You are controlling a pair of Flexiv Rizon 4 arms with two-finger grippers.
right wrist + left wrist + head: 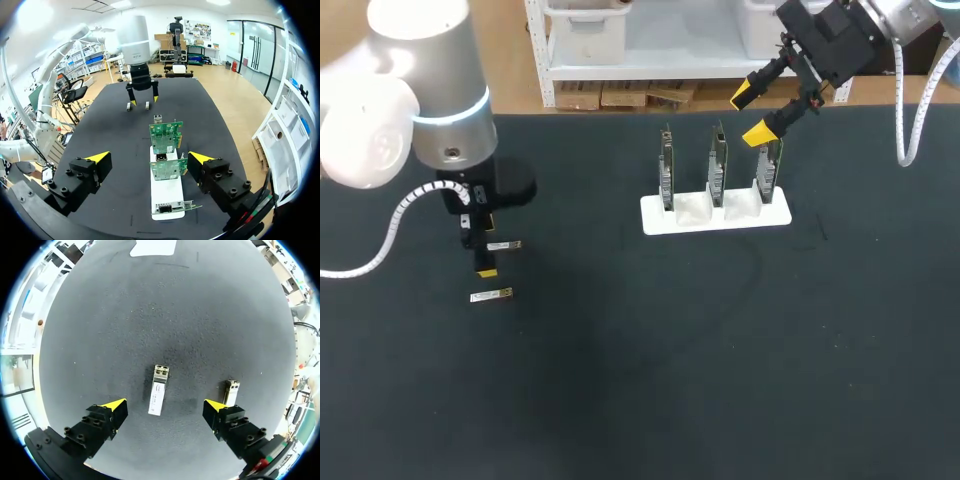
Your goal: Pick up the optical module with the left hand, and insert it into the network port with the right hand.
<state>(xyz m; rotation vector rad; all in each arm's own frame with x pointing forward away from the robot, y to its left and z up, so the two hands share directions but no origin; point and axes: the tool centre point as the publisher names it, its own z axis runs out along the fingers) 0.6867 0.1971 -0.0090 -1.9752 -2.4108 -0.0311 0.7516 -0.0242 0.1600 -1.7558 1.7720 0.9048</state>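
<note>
Two small silver optical modules lie on the black mat. One optical module lies between the open fingers of my left gripper, which points straight down just above it without touching. The second module lies just outside one fingertip. Three green network cards stand upright in a white holder, their metal ports facing outward. My right gripper hangs open and empty above and behind the holder, near the rightmost card.
The black mat covers the whole table, with open room in front and between the modules and the holder. My left arm's cable loops near the left edge.
</note>
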